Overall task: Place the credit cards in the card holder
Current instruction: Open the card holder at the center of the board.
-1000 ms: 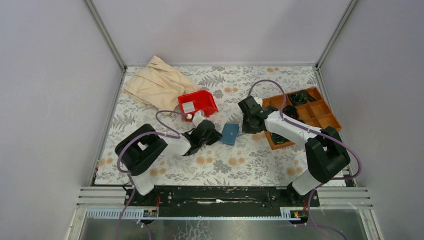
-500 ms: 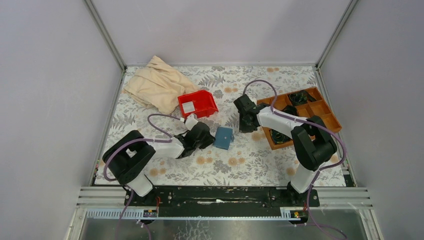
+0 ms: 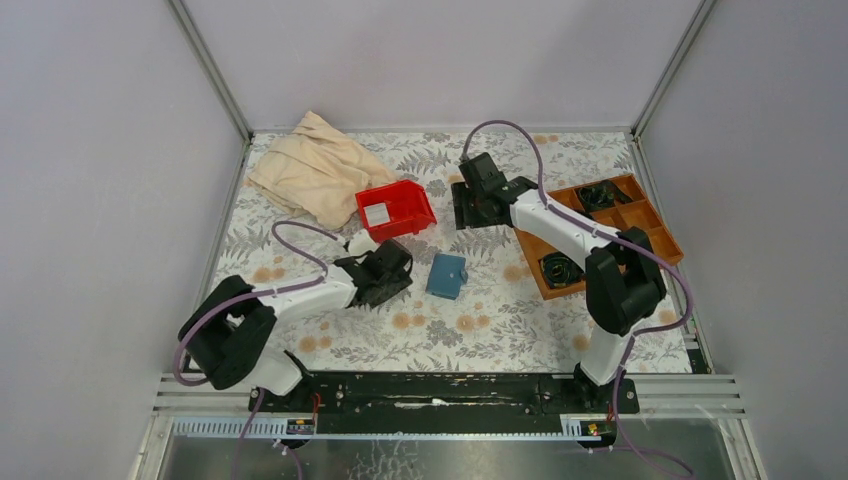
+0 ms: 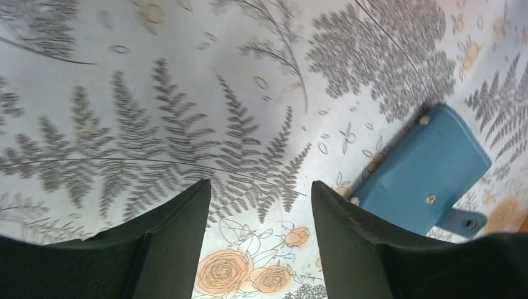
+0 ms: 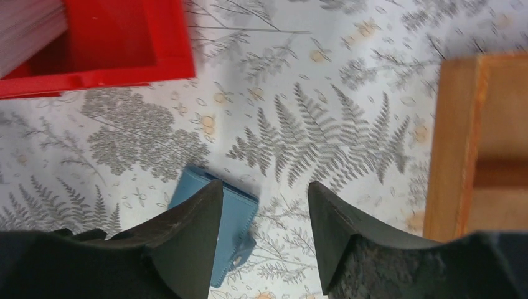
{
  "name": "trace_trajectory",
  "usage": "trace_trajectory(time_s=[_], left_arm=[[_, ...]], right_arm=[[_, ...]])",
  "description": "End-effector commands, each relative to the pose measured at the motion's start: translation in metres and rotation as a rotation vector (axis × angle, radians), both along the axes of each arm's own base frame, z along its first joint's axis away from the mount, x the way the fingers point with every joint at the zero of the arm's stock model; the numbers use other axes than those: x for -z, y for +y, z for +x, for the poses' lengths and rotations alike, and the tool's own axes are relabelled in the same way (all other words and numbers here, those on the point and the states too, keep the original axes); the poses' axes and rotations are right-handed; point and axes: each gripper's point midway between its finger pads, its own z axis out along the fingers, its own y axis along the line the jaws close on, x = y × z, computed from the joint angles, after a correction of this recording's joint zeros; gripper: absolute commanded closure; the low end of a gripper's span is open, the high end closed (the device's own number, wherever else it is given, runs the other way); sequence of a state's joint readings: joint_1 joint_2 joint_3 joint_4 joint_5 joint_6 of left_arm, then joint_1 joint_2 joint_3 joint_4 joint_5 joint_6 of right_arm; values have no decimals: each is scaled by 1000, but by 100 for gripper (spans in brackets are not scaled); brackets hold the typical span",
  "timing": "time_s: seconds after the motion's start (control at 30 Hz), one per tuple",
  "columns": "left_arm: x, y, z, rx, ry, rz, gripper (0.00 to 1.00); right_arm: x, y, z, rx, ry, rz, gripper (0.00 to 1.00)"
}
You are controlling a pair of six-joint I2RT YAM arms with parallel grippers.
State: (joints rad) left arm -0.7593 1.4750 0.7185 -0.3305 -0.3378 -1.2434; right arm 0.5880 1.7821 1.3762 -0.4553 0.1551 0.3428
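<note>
The card holder (image 3: 447, 275) is a teal-blue wallet lying folded shut on the flowered table, free of both grippers. In the left wrist view the card holder (image 4: 423, 174) lies to the right of my open left gripper (image 4: 258, 190), its snap tab sticking out. My left gripper (image 3: 392, 268) sits just left of it. My right gripper (image 3: 463, 205) hangs open farther back, above the table. Its left finger partly covers the card holder (image 5: 240, 215) in the right wrist view, where the right gripper (image 5: 264, 193) holds nothing. Pale credit cards (image 3: 377, 214) lie in the red bin (image 3: 410, 200); the right wrist view shows these credit cards (image 5: 28, 28) at the top left.
A beige cloth (image 3: 315, 170) lies crumpled at the back left. A brown wooden compartment tray (image 3: 640, 225) with black items stands at the right, and its edge (image 5: 461, 143) is close to my right gripper. The red bin (image 5: 112, 68) stands just behind the wallet.
Both grippers opened and let go of the wallet, which now lies flat slightly further left. My right arm swung back toward the far side; my left arm drew back to the left.
</note>
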Motion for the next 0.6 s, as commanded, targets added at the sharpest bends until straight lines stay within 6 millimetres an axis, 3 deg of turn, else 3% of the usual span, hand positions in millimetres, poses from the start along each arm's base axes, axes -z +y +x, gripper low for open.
trace_trajectory(time_s=[0.0,0.27,0.57], left_arm=[[-8,34,-2,-159,26,12,32],[-40,59,35,-390,-194,-209,34],[-32,67,58,-498,-177,-319,34]], right_arm=[[-19,38,18,-231,-60,76,40],[-28,83,32,-493,-102,131,33],[-15,122,41,-652,-130,115,23]])
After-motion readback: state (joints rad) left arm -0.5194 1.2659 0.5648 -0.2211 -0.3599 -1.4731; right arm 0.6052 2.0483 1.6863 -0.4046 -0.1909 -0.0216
